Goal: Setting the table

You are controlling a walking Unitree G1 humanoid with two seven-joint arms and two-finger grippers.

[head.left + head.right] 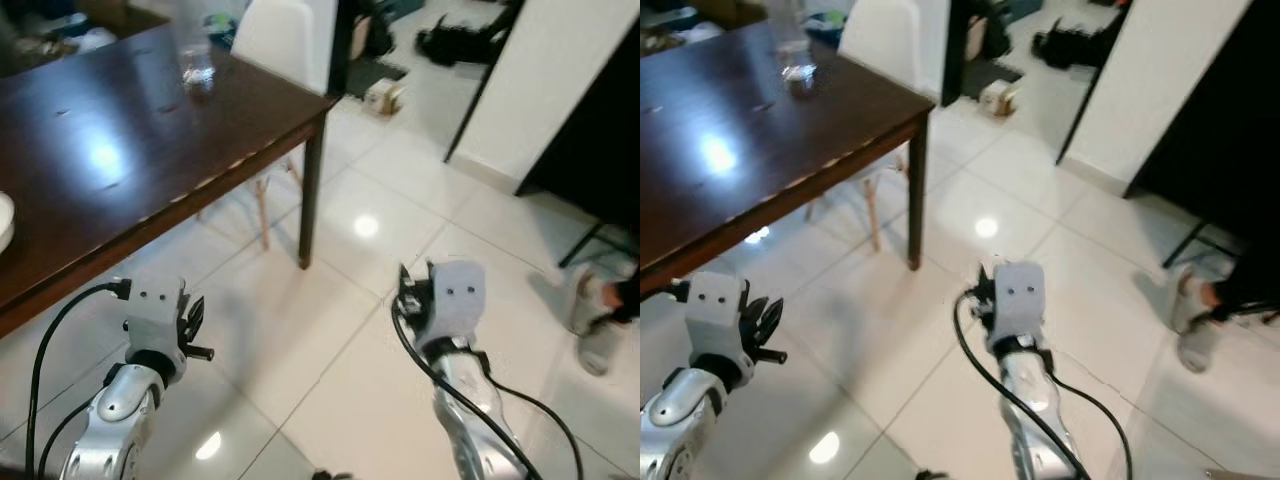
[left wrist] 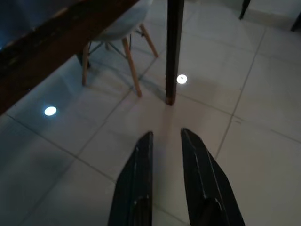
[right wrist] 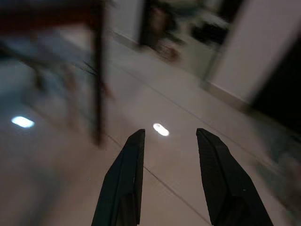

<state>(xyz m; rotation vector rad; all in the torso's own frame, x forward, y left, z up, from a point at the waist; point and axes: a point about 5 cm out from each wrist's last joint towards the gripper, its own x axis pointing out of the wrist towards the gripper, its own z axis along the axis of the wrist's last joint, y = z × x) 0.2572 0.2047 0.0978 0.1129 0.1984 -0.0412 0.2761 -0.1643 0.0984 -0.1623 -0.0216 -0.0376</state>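
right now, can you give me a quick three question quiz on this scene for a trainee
1. True or false: a glass stands on the dark table.
2. What are the left gripper and right gripper holding? A) a plate B) nothing C) a cup
3. Fill in: a white ____ sits at the table's far side.

Key: 1 true; 2 B, the fingers of both are apart over bare floor tiles; 3 chair.
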